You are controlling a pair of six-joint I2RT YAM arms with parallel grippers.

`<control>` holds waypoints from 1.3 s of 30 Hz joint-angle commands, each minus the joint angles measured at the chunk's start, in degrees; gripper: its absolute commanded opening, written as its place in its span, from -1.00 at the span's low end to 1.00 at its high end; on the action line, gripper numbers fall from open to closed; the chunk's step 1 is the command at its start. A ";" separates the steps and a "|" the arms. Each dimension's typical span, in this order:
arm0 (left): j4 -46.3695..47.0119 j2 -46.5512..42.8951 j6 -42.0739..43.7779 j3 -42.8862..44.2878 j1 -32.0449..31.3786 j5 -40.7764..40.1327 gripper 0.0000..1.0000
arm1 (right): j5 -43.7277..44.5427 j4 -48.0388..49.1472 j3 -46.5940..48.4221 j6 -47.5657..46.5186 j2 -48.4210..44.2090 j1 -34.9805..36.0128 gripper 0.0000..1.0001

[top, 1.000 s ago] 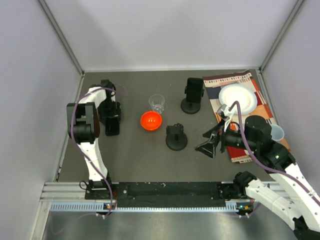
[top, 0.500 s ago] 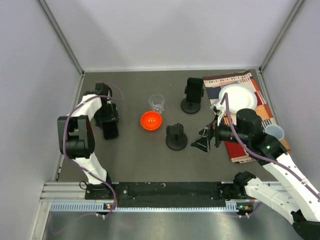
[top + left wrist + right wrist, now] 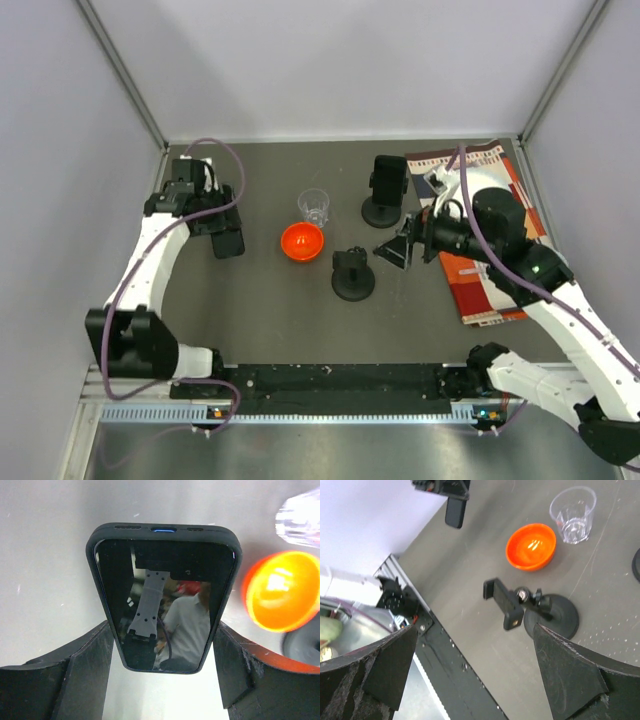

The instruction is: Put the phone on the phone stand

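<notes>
Both fingers [image 3: 85, 675] of the left gripper [image 3: 162, 630] clamp the long edges of the black slab-shaped phone [image 3: 162, 580], its long axis running out along them. To its right, past the orange plastic bowl [image 3: 301, 241], stands the small black clamp-topped phone stand [image 3: 352, 272], unoccupied (the right gripper [image 3: 392, 250], spread wide and empty-handed, hovers nearer). No legible writing.

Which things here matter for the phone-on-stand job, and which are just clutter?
Job: black smartphone, gripped in the left pincer; empty black round-base phone stand.
Clutter: orange plastic bowl; clear plastic cup; second black phone stand, already occupied; striped patterned cloth.
</notes>
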 commanded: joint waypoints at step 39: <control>22.66 -29.09 -1.07 -4.18 -30.49 9.35 -1.00 | 18.29 8.06 33.96 11.80 34.83 16.75 0.20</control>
